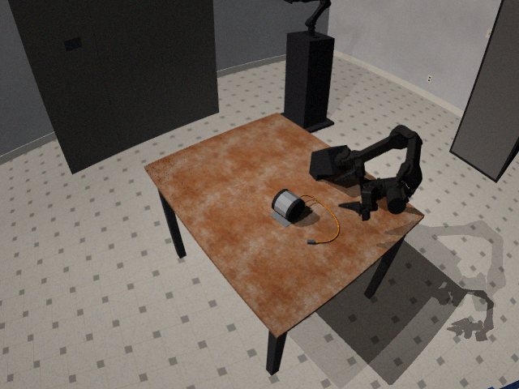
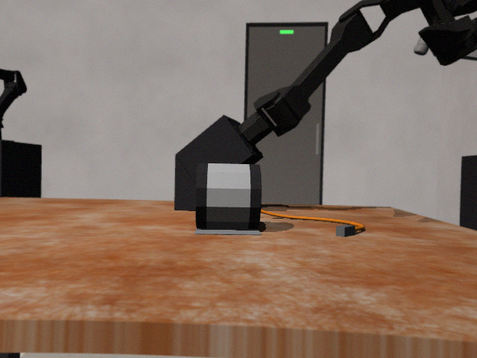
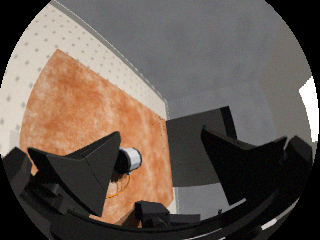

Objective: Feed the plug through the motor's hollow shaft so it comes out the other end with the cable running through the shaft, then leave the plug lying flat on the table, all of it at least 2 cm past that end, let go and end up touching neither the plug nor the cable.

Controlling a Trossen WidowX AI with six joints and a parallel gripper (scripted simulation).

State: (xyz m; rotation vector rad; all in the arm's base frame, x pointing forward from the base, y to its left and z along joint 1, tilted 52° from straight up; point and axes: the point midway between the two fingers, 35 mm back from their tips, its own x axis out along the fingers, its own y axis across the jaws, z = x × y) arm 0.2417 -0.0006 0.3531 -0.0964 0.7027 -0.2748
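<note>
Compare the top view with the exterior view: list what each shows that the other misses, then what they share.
Only the top view shows the cable's full orange arc, the table's legs and the tiled floor.

Only the exterior view shows the grey door with its green light.

Both show the motor on its base plate, the grey plug lying on the table, and the arm's open tool away from both.

Rust-brown table (image 1: 234, 267) with motor (image 1: 287, 204), orange cable (image 1: 334, 217), grey plug (image 1: 311, 241)
</note>
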